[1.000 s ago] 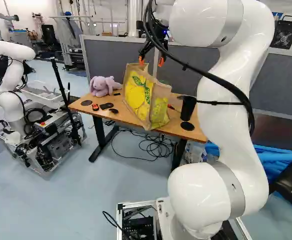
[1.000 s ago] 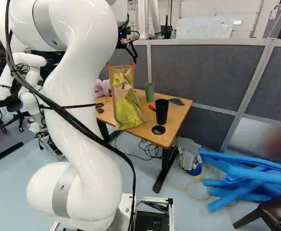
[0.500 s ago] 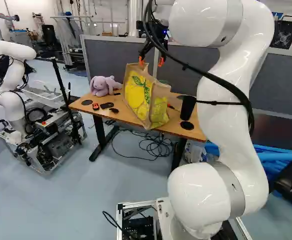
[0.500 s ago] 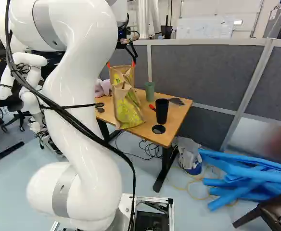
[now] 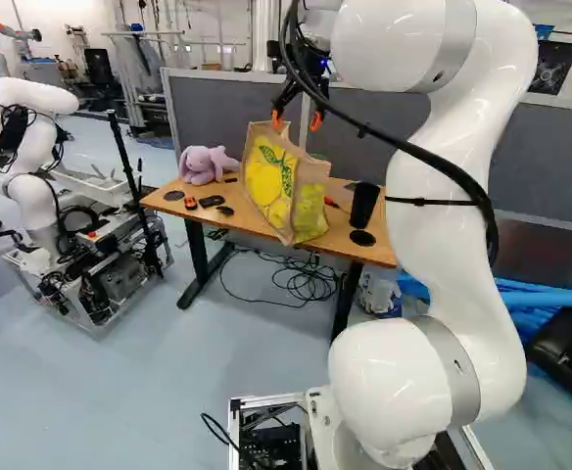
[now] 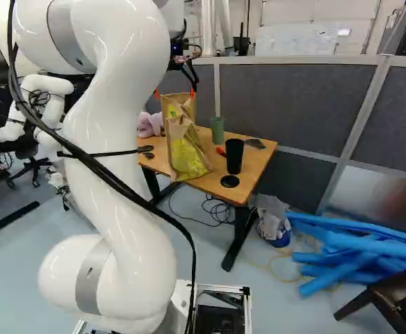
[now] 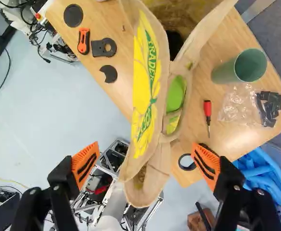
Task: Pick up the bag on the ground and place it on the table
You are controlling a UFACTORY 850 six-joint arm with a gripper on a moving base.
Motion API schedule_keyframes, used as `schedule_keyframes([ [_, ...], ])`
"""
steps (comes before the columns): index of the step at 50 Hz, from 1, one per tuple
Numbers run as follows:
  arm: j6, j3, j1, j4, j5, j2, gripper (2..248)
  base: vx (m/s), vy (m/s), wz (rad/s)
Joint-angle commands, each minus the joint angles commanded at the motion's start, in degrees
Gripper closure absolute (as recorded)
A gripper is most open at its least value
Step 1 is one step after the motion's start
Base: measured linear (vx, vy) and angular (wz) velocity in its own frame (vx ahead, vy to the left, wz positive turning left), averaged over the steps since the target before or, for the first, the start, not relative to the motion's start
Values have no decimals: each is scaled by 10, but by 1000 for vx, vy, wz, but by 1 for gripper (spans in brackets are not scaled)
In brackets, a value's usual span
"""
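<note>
At the left of the left base view stands another robot [image 5: 36, 196], then a purple plush rabbit [image 5: 204, 164] on the table [image 5: 341, 243]. Next along, the bag [image 5: 284, 186] stands upright on that same table. Over its top hangs the hand [image 5: 296, 119], fingers spread wide, gripping nothing. Placing looks done, leaving the retreat: I'd want a straight, slow rise, clear of the bag's rim. Further right stands a black cup [image 5: 364, 204].
</note>
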Motion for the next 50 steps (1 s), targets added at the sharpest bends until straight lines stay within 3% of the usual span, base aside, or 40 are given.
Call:
schedule_keyframes([
  [50,0,0,0,0,0,0,3,-136,0,15],
])
